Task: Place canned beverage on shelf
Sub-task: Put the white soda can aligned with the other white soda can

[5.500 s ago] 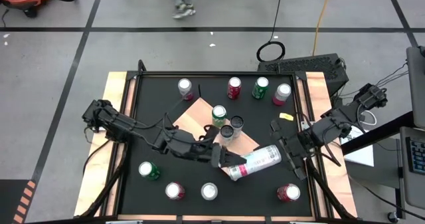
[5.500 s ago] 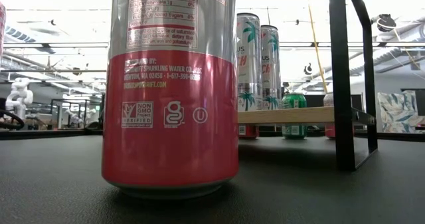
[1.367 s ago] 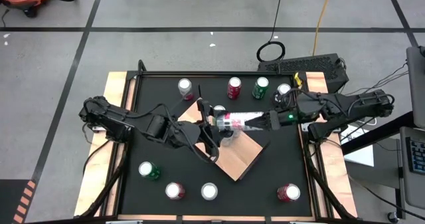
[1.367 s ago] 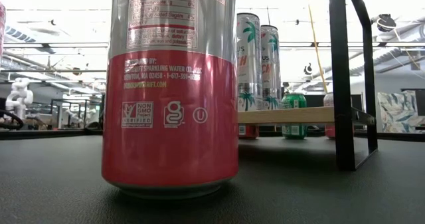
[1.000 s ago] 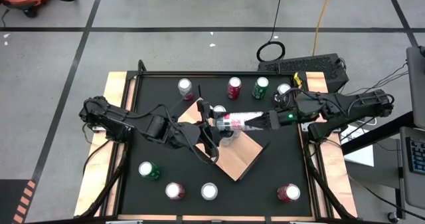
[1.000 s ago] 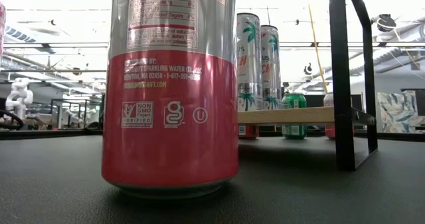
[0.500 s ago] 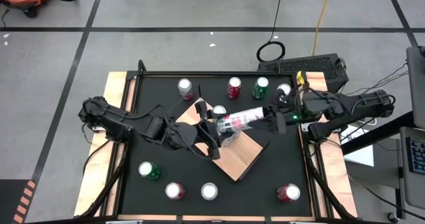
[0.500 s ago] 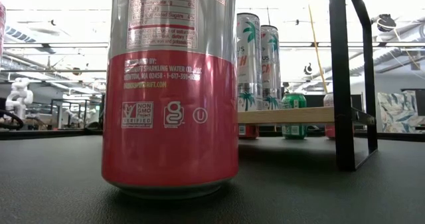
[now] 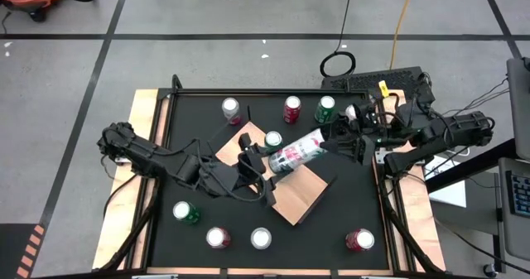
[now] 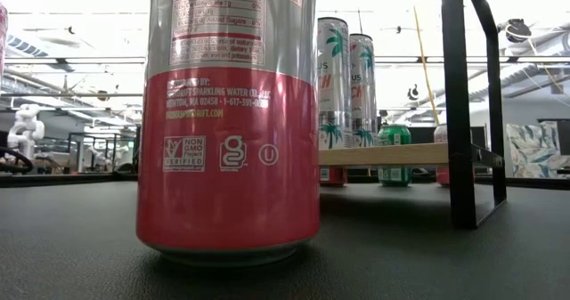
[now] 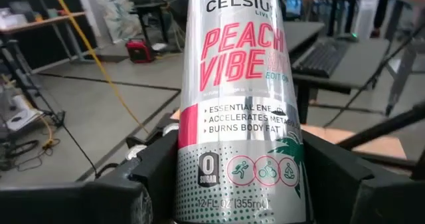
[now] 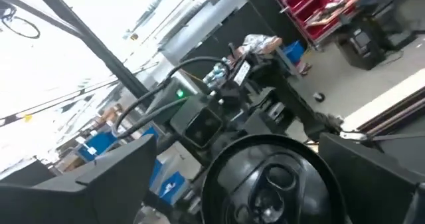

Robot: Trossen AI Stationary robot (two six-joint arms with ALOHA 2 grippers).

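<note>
Left gripper (image 9: pixel 263 165) over the middle of the black table (image 9: pixel 364 213), fingers (image 11: pixel 149 177) clamped on the lower body of a tall silver-and-pink can (image 9: pixel 296 151). Can is tilted, top end leaning toward the right arm, held above the shelf (image 9: pixel 286 198).

Shelf board carries two tall silver cans (image 10: pixel 347 82) standing side by side; a green can (image 10: pixel 393 155) stands on the table beyond the board.

Right gripper (image 9: pixel 348 138) just past the can's top end, fingers spread wide, not touching it.

Other cans stand loose around the table edges; one red can (image 10: pixel 230 113) sits close to the low camera.
</note>
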